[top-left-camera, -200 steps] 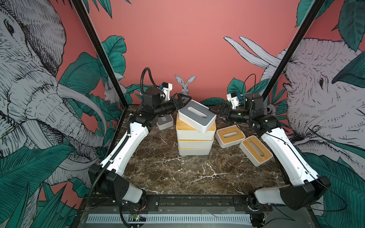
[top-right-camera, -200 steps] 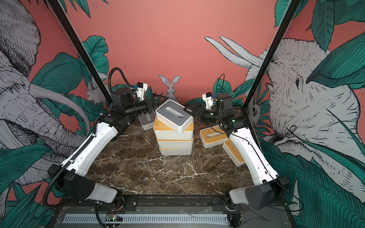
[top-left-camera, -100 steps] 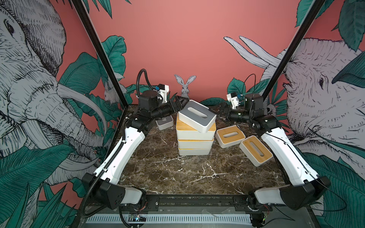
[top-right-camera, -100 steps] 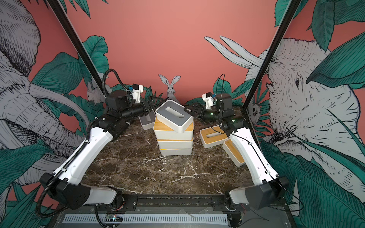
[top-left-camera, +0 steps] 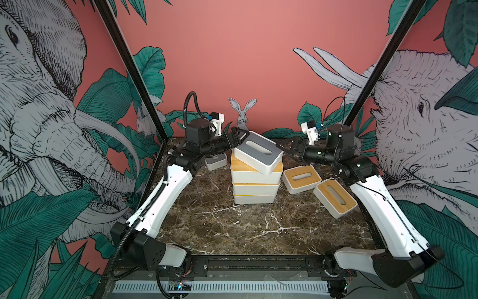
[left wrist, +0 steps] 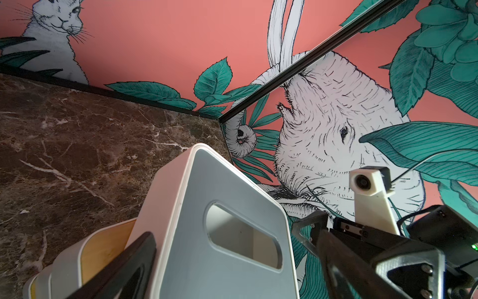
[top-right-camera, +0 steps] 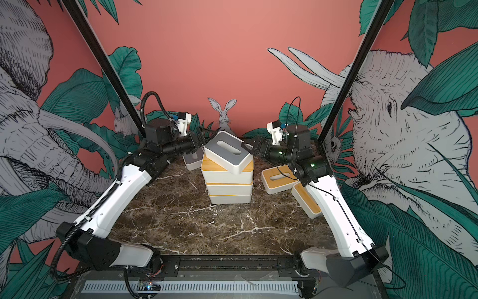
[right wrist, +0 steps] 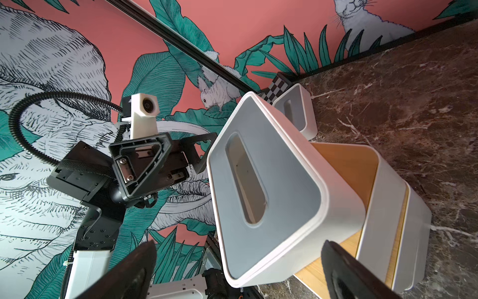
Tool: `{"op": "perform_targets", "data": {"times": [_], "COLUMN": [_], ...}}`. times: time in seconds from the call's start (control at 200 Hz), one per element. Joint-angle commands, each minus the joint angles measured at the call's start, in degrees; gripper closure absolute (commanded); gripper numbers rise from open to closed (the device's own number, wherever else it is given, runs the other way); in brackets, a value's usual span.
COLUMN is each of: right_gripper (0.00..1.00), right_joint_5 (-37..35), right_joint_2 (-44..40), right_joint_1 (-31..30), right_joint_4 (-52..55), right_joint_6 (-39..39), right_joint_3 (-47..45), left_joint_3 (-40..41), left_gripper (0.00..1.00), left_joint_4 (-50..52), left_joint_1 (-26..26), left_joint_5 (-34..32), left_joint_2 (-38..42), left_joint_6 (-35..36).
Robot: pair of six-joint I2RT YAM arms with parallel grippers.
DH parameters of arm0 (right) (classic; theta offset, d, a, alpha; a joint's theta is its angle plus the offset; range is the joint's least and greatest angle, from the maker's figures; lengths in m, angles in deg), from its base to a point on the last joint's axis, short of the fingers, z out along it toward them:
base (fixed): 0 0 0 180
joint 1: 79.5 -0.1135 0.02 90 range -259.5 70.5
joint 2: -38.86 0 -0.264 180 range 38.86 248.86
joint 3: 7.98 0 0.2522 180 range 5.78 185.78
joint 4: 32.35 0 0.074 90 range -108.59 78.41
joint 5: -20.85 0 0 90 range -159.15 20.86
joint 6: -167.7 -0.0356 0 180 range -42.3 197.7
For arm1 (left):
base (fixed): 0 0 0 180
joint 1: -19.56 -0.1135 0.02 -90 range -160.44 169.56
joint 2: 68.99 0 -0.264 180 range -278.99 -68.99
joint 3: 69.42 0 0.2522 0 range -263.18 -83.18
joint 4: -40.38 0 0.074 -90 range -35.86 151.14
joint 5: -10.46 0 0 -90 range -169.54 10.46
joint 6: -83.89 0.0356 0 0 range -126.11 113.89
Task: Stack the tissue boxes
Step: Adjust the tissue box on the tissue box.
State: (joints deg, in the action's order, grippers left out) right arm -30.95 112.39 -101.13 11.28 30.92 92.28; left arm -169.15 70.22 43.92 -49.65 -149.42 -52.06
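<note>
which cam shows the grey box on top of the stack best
The right wrist view: the top grey box fills the frame, whole lid and slot visible, sitting askew on the bamboo-lidded box. The left wrist view crops the box at one end. Both top views show the box smaller, lying crooked.

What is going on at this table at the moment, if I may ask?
Two robot arms are stacking tissue boxes. A grey-lidded box sits askew on top of a three-box stack in the middle of the marble table. The left gripper and right gripper flank it, both open, neither gripping it. Two bamboo-lidded boxes lie on the right arm's side, and a second grey-lidded box sits at the back, partly hidden by the left arm.
</note>
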Motion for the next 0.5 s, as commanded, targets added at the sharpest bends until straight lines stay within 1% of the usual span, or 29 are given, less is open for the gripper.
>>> {"op": "perform_targets", "data": {"times": [0.0, 0.495], "right_gripper": [0.01, 0.01], "right_joint_5": [0.65, 0.50], "right_joint_2": [1.12, 3.32], "right_joint_1": [-1.15, -1.48], "right_joint_4": [-3.45, -3.62], "right_joint_6": [-0.68, -0.68], "right_joint_3": [0.28, 2.22], "left_joint_3": [0.94, 5.94], "left_gripper": [0.01, 0.01], "left_joint_4": [-1.31, -3.33], "left_joint_1": [0.69, 1.52], "left_joint_5": [1.30, 1.14], "left_joint_2": [0.61, 4.45], "left_joint_6": [-0.97, -3.01]}}
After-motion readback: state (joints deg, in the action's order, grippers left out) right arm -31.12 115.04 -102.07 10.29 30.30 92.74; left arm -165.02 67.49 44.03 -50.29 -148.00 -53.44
